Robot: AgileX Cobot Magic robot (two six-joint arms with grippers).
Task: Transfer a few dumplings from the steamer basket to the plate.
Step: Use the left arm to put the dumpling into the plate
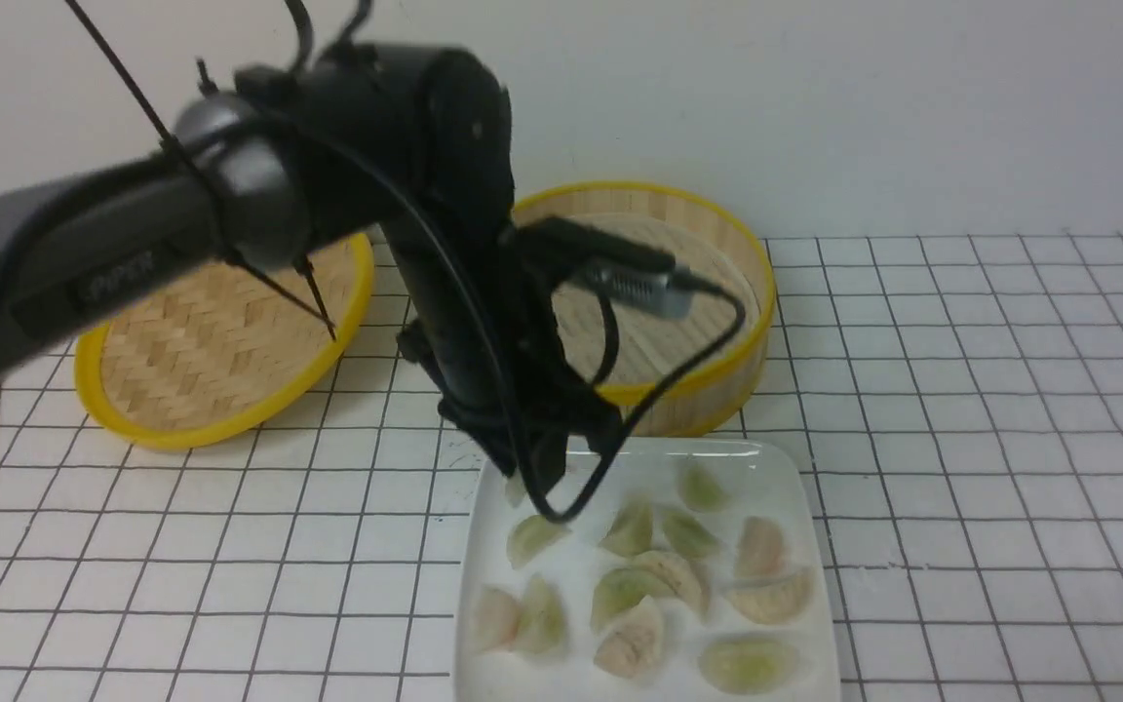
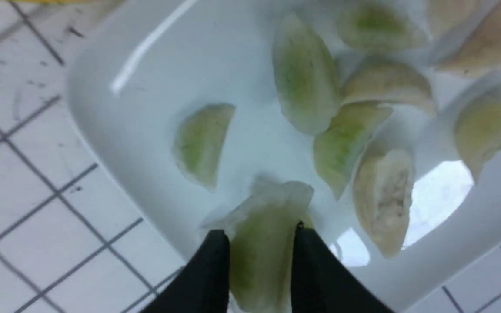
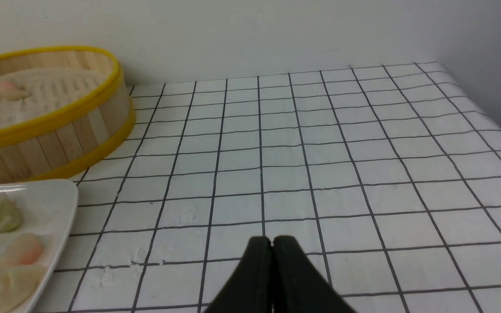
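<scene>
My left gripper (image 1: 530, 485) hangs over the far left corner of the white square plate (image 1: 815, 546). In the left wrist view the gripper (image 2: 259, 237) is shut on a pale green dumpling (image 2: 261, 243), held just above the plate (image 2: 115, 108). Several green and pink-beige dumplings (image 1: 639, 585) lie on the plate. The bamboo steamer basket (image 1: 717, 390) stands just behind the plate, partly hidden by the arm. In the right wrist view one pinkish dumpling (image 3: 9, 89) lies in the basket (image 3: 81, 130). My right gripper (image 3: 272, 240) is shut and empty above the grid cloth.
The shallow woven lid (image 1: 201, 351) lies at the back left. The white wall runs behind the table. The table's right edge shows in the right wrist view (image 3: 494, 117). The grid cloth (image 1: 990, 409) covers the table to the right of the plate.
</scene>
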